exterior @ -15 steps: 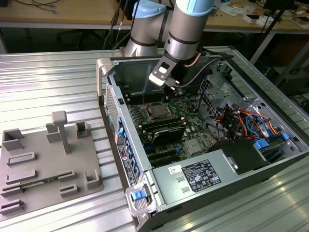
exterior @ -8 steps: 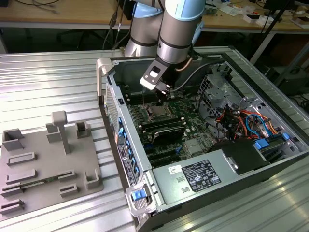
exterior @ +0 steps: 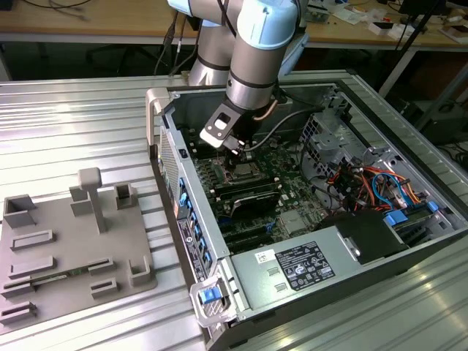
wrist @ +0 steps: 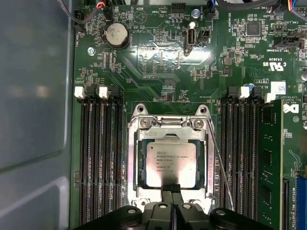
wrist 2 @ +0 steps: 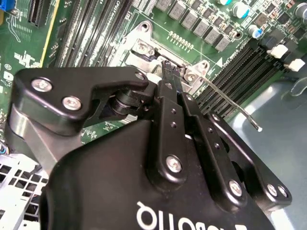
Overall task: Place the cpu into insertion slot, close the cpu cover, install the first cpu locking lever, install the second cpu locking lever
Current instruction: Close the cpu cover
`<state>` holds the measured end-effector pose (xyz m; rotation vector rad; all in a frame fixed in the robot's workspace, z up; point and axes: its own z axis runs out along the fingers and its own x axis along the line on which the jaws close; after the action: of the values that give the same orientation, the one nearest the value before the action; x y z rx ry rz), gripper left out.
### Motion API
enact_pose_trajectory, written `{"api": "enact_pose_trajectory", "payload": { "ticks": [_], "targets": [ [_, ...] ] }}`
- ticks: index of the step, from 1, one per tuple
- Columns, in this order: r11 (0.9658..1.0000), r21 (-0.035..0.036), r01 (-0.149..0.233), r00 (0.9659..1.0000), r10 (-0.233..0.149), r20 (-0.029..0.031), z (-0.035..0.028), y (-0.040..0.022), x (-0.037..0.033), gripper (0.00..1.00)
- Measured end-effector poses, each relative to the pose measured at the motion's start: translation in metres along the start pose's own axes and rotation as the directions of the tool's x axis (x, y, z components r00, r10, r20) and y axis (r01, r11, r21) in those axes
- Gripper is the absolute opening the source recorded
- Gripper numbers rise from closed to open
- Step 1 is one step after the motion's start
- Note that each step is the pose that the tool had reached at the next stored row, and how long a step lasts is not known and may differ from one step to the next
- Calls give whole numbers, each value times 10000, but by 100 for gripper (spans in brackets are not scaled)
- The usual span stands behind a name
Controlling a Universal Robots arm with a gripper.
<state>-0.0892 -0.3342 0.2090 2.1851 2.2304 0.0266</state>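
Note:
The cpu [wrist: 171, 164], a silvery square chip, lies in the insertion slot [wrist: 140, 158] on the green motherboard. The cpu cover [wrist: 133, 165], a silver frame, lies flat around the chip. My gripper [wrist: 171, 189] is shut, its black fingertips pressed together at the edge of the chip and cover, with nothing seen between them. In the second wrist view the gripper [wrist 2: 168, 68] points down at the socket's metal frame [wrist 2: 144, 48]. A thin wire locking lever [wrist 2: 230, 101] sticks out free beside the socket; it also shows as the locking lever [wrist: 218, 158]. In the exterior view the gripper [exterior: 234, 148] hangs over the slot [exterior: 240, 173].
Long black memory slots [wrist: 100, 158] flank the socket, and a green memory module [wrist: 271, 163] stands in one of them. The open computer case [exterior: 168, 146] has walls, a power supply [exterior: 307, 267] and a cable bundle [exterior: 365, 179]. A grey fixture plate [exterior: 66, 248] lies at the exterior view's left.

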Motion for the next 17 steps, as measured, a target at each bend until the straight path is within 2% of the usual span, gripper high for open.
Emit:
{"api": "enact_pose_trajectory", "payload": {
  "ticks": [9,17],
  "targets": [
    [10000,-2,1,10000,-1,-3,3,-3,1,11],
    [10000,-7,3,10000,-3,-5,-43,-1,2,11]
  ]
}}
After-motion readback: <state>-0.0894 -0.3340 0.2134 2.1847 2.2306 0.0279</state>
